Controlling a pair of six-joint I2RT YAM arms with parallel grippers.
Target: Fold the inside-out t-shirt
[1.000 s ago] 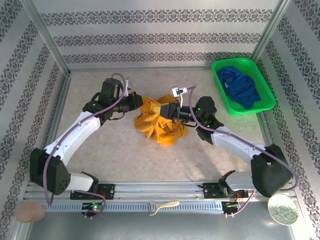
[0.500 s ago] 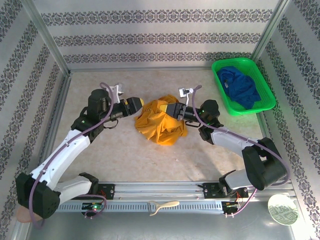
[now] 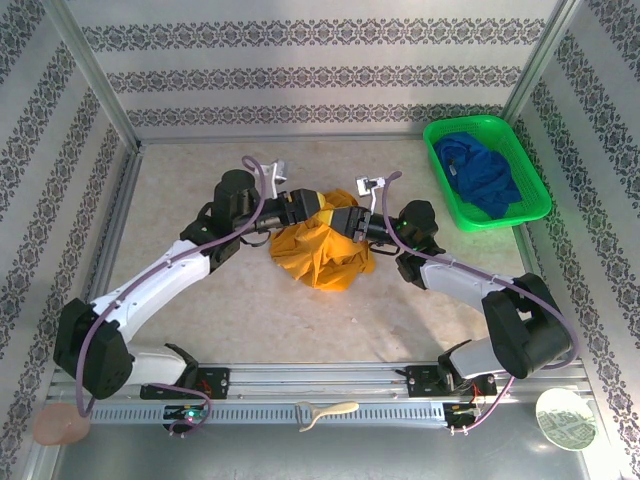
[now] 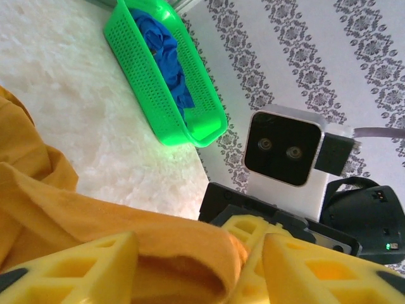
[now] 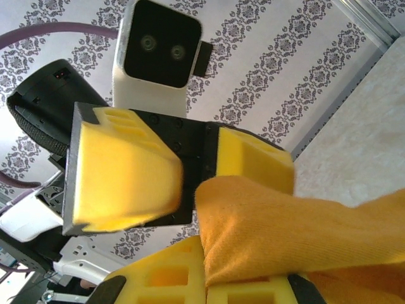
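The inside-out t-shirt is a crumpled orange-yellow heap in the middle of the table. My right gripper is at the heap's upper edge, shut on a raised fold of the shirt; that fold is pinched between my right gripper's yellow fingers. My left gripper faces it from the left, almost tip to tip. In the left wrist view my left gripper stands open, with the same fold lying between its fingers.
A green basket holding a dark blue garment stands at the back right corner. It also appears in the left wrist view as the basket. Patterned walls close in the table on three sides, and a metal rail runs along the near edge.
My left arm pulled back to the left, then swung right again to the shirt. Its jaws opened and now straddle the fold that the right gripper keeps holding.
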